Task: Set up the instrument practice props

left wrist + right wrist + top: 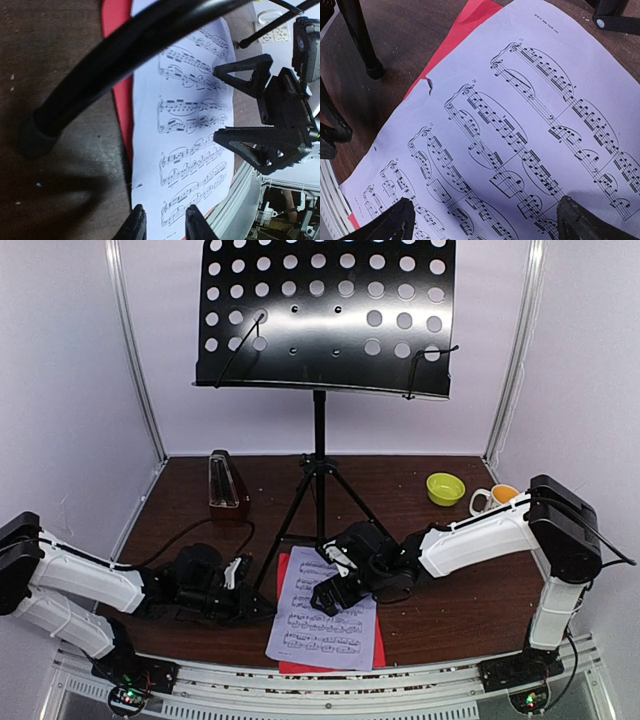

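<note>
Music sheets: the white music sheet point(325, 625) lies flat on the red music sheet point(330, 668), both on the table near its front edge, before the music stand point(319, 455); the stand's desk point(325, 315) carries nothing
Metronome point(225, 483): upright at the back left, well apart from both arms
Right gripper point(487, 220): released, jaws spread wide over the white sheet's staves, grasping nothing
Left gripper point(165, 225): fingers narrowly parted, nothing seen between them, low beside the tripod leg point(100, 75) at the sheets' left edge
Risk, pickup: paper lying flat offers no edge to pinch; closing on it may crumple it, or lift only the top sheet
Risk, tear: a small nick point(429, 86) marks the white sheet's edge; a pull there could lengthen it
Risk, stand: the left arm lies close to the leg; a sideways sweep could shift or tip the stand
Hidden: most of the red sheet; the desk's top is cut off; whether the right fingertips touch paper cannot be told
</note>
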